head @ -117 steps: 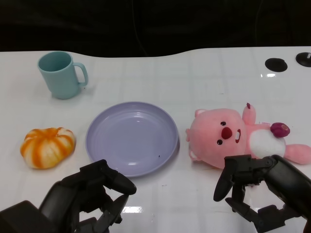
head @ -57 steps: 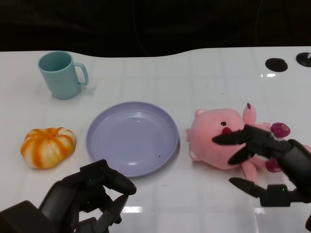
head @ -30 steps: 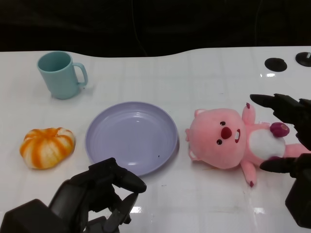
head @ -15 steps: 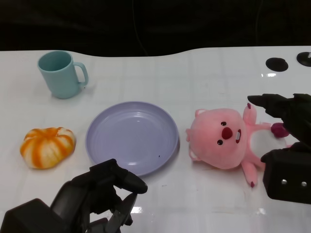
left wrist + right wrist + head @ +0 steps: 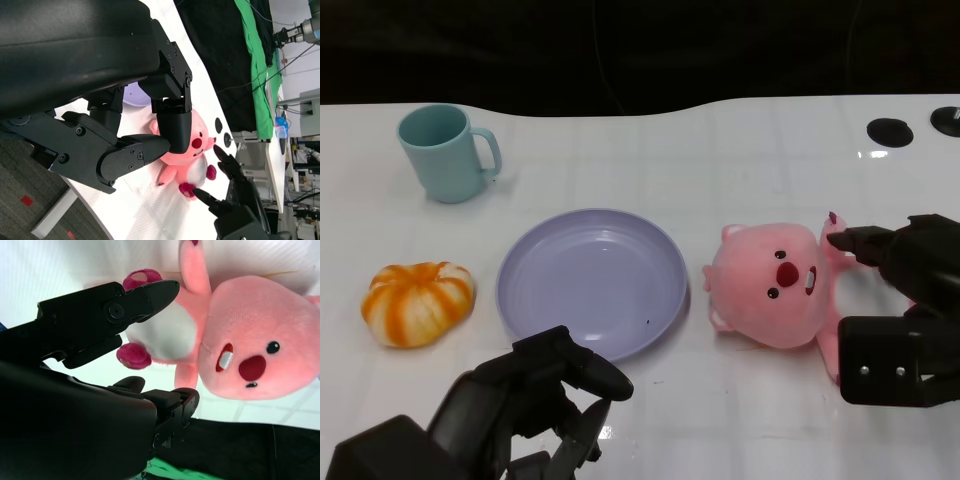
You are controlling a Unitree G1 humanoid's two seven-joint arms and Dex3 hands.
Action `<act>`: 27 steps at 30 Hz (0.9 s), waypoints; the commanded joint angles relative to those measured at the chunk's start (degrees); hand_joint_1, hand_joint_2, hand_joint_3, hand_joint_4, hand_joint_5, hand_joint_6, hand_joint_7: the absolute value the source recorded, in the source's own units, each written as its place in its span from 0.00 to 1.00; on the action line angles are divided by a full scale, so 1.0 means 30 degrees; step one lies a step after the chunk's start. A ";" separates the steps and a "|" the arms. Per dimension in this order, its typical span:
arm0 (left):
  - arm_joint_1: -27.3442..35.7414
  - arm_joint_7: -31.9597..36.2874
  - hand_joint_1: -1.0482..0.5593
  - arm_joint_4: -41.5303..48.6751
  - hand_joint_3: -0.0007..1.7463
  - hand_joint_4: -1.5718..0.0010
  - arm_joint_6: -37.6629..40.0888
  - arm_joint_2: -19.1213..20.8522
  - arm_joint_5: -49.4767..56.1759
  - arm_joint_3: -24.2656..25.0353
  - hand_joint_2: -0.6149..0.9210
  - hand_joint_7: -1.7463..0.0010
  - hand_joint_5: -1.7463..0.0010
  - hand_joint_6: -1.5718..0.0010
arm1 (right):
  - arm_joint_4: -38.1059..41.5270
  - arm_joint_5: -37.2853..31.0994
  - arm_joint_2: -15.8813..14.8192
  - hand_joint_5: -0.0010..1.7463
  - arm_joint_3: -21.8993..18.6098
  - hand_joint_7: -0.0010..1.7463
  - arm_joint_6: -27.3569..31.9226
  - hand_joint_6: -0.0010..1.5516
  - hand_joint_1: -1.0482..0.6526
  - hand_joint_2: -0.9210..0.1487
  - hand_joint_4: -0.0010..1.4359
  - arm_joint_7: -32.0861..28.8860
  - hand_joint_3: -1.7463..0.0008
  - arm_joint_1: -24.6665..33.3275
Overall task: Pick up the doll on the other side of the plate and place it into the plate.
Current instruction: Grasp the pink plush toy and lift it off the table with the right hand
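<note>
The pink plush doll (image 5: 775,285) lies on its back on the white table, just right of the empty lavender plate (image 5: 525,300). My right hand (image 5: 900,305) hangs over the doll's white belly and hides it in the head view. In the right wrist view its fingers (image 5: 127,305) stand apart on either side of the doll's body (image 5: 167,335), with the doll's head (image 5: 255,345) beyond them, and they grip nothing. My left hand (image 5: 535,400) sits low at the near edge, fingers curled in and holding nothing. The left wrist view shows the left hand (image 5: 130,125), the doll (image 5: 197,150) and the right hand (image 5: 235,200).
A teal mug (image 5: 448,152) stands at the far left. An orange-and-white pumpkin toy (image 5: 418,302) lies left of the plate. Two black round holes (image 5: 890,132) mark the table's far right corner. Beyond the table's far edge it is dark.
My right hand has swung out to the right, then come back left and down over the doll's body. The doll and plate have stayed put. The left hand has barely shifted.
</note>
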 commanded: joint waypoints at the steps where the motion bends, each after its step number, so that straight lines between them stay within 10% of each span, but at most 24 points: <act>1: 0.0089 0.0302 0.47 -0.0400 0.44 0.64 0.0257 0.0036 0.0067 0.0013 0.85 0.31 0.01 0.58 | 0.0621 -0.0030 0.0125 0.27 0.0171 0.03 0.0242 0.19 0.27 0.02 0.06 -0.0169 1.00 -0.0611; 27: 0.0640 0.0420 0.45 -0.1455 0.54 0.60 0.0835 0.0154 0.0223 -0.0151 0.78 0.33 0.02 0.57 | 0.7759 0.1004 0.2644 0.11 0.1861 0.01 0.1684 0.28 0.29 0.00 0.22 -0.0736 0.99 -0.4000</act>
